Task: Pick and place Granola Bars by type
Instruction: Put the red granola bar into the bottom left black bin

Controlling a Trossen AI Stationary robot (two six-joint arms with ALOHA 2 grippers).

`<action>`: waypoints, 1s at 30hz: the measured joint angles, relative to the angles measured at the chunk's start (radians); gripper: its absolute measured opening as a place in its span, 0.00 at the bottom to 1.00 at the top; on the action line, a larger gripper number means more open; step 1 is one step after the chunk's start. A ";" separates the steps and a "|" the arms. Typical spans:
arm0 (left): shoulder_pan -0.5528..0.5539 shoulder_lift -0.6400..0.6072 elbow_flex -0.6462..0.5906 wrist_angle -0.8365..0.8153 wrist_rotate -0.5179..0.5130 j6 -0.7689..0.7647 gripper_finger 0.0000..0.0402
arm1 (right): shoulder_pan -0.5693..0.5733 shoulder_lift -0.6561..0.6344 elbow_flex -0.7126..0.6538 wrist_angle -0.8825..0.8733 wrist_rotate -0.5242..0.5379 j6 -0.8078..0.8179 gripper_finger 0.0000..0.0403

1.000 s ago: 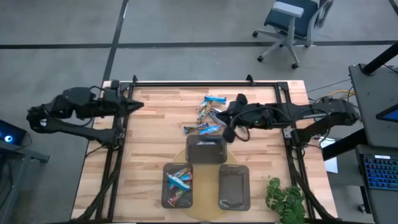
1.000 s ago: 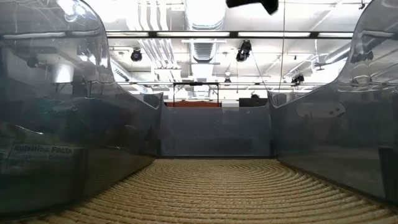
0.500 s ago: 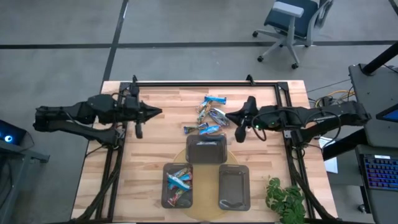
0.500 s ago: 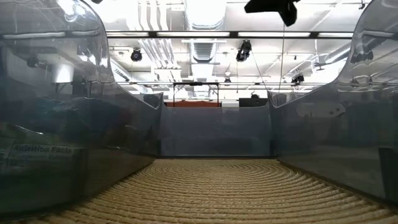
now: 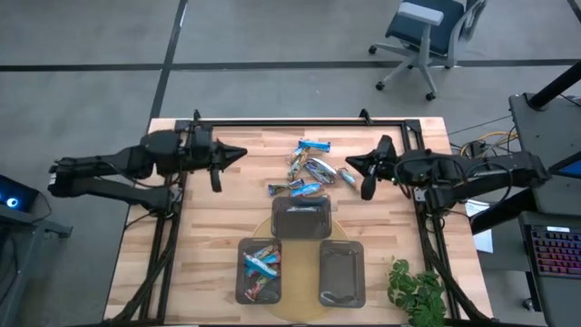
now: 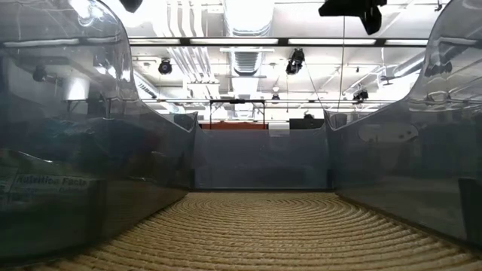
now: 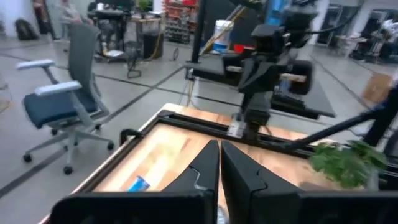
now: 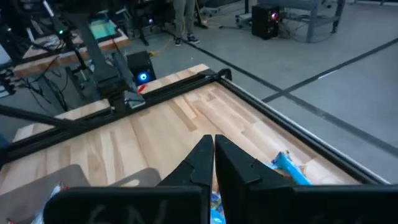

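Both arms are hanging above the wooden table, nothing held. The left gripper is sitting over the table's left side near the far edge, fingers pressed together, pointing toward the middle. The right gripper is hovering just right of the loose bars, jaws closed too, fingers meeting at the tips, empty. The two grippers are facing each other, well apart, with the bar pile between them.

Granola bars: a loose cluster is lying on the bare wood at centre, toward the far edge, mostly blue wrappers with some silvery ones mixed in. One blue bar is sitting farthest back; another blue one is lying nearest the trays, just beyond the middle tray's far edge. More bars are lying in the near-left tray, blue ones showing on top.

Three dark grey trays are resting on a round woven mat at the near side: middle tray closest to the pile, near-right tray beside the near-left one. I can't tell any contents in the middle or near-right tray from above.

A green plant is standing at the near-right corner. An office chair is parked on the floor beyond the table.
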 joint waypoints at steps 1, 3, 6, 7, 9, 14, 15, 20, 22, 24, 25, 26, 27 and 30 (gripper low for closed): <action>0.023 0.008 0.005 -0.001 0.023 0.002 0.00 | -0.008 -0.005 0.000 0.000 -0.008 -0.005 0.02; 0.072 0.025 0.018 -0.003 0.065 0.002 0.00 | -0.028 -0.016 0.003 -0.001 -0.047 -0.024 0.02; 0.133 0.041 0.045 0.000 0.125 0.006 0.00 | -0.070 -0.025 0.013 0.000 -0.118 -0.029 0.02; 0.149 0.047 0.053 0.000 0.133 0.006 0.00 | -0.085 -0.027 0.014 0.000 -0.135 -0.021 0.02; 0.179 0.060 0.066 -0.009 0.137 0.006 0.00 | -0.116 -0.026 0.016 0.000 -0.164 -0.010 0.02; 0.211 0.085 0.081 -0.018 0.143 -0.024 0.00 | -0.194 -0.024 0.016 -0.002 -0.268 -0.030 0.02; 0.215 0.086 0.082 -0.018 0.143 -0.025 0.00 | -0.210 -0.023 0.016 -0.003 -0.294 -0.040 0.02; 0.226 0.098 0.082 -0.040 0.142 -0.058 0.00 | -0.290 -0.023 0.016 -0.003 -0.421 -0.058 0.02; 0.232 0.096 0.082 -0.063 0.142 -0.057 0.00 | -0.318 -0.017 0.016 -0.003 -0.464 -0.066 0.02; 0.241 0.091 0.082 -0.097 0.136 -0.049 0.00 | -0.348 -0.008 0.016 -0.003 -0.488 -0.073 0.02; 0.247 0.090 0.082 -0.110 0.132 -0.045 0.00 | -0.360 -0.005 0.016 -0.004 -0.494 -0.071 0.02; 0.252 0.088 0.082 -0.122 0.132 -0.038 0.00 | -0.371 -0.001 0.016 -0.004 -0.496 -0.061 0.02; 0.256 0.086 0.082 -0.136 0.131 -0.025 0.00 | -0.380 0.002 0.016 -0.003 -0.496 -0.056 0.02; 0.264 0.079 0.082 -0.152 0.131 0.016 0.00 | -0.396 0.010 0.025 -0.004 -0.495 -0.054 0.06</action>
